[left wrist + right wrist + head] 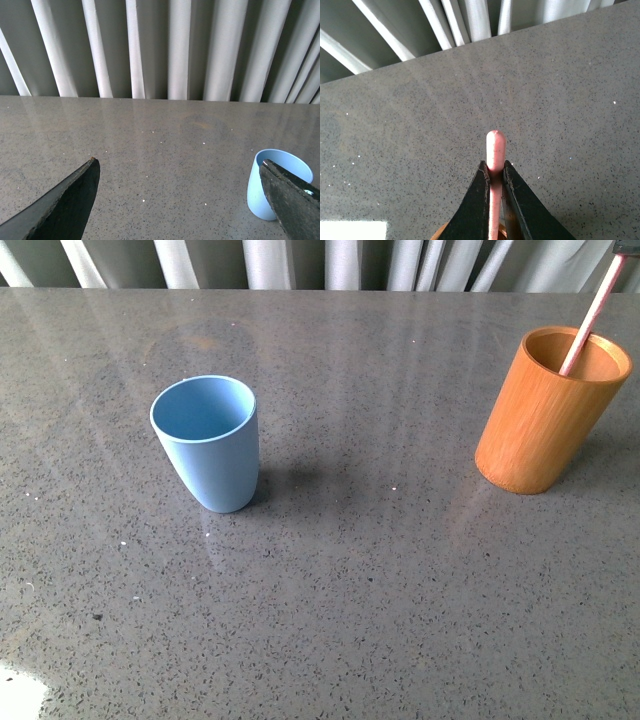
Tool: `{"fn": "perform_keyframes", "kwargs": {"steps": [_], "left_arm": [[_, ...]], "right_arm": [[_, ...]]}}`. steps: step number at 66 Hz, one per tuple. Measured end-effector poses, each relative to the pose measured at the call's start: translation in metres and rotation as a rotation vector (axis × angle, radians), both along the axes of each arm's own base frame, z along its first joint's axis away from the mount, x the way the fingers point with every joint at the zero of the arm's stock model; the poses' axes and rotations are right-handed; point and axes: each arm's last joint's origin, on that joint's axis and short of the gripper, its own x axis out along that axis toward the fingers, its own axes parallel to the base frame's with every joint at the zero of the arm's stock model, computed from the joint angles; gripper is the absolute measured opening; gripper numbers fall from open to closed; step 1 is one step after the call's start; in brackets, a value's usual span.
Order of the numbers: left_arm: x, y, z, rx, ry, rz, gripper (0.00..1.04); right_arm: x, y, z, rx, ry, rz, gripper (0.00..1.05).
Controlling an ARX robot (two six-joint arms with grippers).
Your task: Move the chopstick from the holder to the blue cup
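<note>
The orange-brown holder [545, 410] stands at the right of the grey table. The pale pink chopstick [592, 315] leans out of it toward the upper right corner. In the right wrist view my right gripper [494, 169] is shut on the chopstick [495, 147] just below its rounded tip, with a sliver of the holder's rim [441, 233] showing beneath. The blue cup [207, 440] stands upright and empty at centre left. My left gripper [180, 167] hangs open, apart from the blue cup [260, 192], which shows behind one finger [292, 200].
The table [360, 580] is grey speckled stone. White vertical slats [300, 262] run behind its far edge. A bright white patch [20, 695] lies at the near left corner. Only the tip of my right gripper shows in the front view.
</note>
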Motion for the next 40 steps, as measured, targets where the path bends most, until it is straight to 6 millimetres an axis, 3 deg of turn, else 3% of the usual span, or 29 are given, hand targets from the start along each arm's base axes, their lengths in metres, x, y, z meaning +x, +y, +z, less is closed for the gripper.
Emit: {"fn": "perform_keyframes", "kwargs": {"steps": [25,40], "left_arm": [[0.0,0.0,0.0,0.0,0.0,0.0,0.96],[0.0,0.0,0.0,0.0,0.0,0.0,0.96]], "right_arm": [[-0.004,-0.002,0.005,0.002,-0.013,-0.003,0.03],[-0.014,-0.006,0.026,0.013,-0.063,-0.002,0.03]]}}
